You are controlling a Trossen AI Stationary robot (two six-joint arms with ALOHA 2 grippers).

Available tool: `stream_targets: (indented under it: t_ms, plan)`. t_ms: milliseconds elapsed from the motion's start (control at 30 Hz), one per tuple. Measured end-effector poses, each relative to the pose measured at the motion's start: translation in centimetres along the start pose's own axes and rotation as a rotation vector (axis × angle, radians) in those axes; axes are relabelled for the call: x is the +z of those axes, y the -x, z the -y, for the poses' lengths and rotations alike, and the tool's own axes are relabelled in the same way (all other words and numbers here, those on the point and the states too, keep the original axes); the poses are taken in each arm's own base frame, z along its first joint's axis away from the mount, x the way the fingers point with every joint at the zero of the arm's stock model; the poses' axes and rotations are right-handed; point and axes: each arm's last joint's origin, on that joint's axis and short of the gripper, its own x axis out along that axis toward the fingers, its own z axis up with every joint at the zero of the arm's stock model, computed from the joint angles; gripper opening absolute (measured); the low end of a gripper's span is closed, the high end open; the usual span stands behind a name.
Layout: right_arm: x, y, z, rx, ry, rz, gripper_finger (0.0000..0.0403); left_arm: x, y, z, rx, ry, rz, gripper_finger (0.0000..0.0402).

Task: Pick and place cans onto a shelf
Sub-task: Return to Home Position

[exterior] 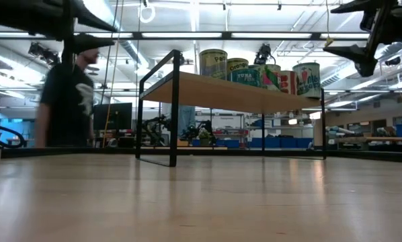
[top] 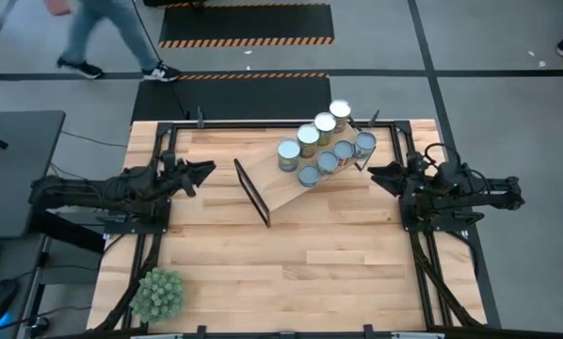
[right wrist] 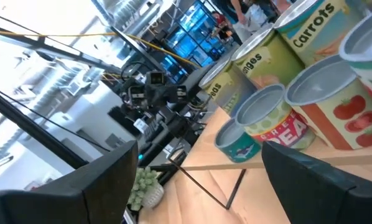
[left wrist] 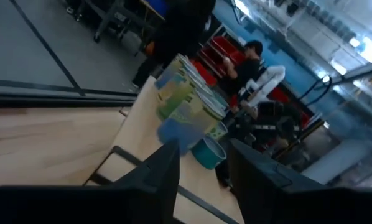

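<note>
The cans (top: 324, 141) sit on the shelf (top: 277, 193); both grippers are empty.
High view: cans crowd the slanted shelf's far end, just beside the right gripper (top: 376, 173), well apart from the left gripper (top: 206, 171). Low view: cans stand upright. Left wrist view: fingers (left wrist: 161, 180) partly closed. Right wrist view: fingers (right wrist: 323, 180) spread wide, cans near.

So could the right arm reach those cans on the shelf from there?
Probably yes. The right hand hangs open and raised, close beside the cans at its end of the shelf. Nothing stands between them except perhaps the shelf's thin end frame.
</note>
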Motion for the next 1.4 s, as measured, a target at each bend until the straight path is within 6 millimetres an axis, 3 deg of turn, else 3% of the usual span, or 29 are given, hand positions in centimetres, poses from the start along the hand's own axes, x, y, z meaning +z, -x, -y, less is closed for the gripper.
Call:
stream_targets:
  t_ms: [333,733,1133,1400]
  plan:
    - [-1.5,-0.6,1.1,-0.011,-0.030,-0.047,0.0348,-0.8,1.4,-2.1,0.013,0.069,0.087,0.0097]
    - [-3.9,-1.6,3.0,0.031,-0.082,-0.003,0.0348,-2.7,2.3,-4.7,0.013,0.133,0.144,0.0006]
    - [-4.6,-1.9,3.9,0.011,-0.092,0.019,0.0348,-3.9,2.5,-6.0,0.017,0.176,0.167,0.0002]
    - [-4.6,-2.0,4.5,-0.048,-0.024,0.017,0.0348,-4.4,2.3,-6.4,0.067,0.066,0.125,0.0002]
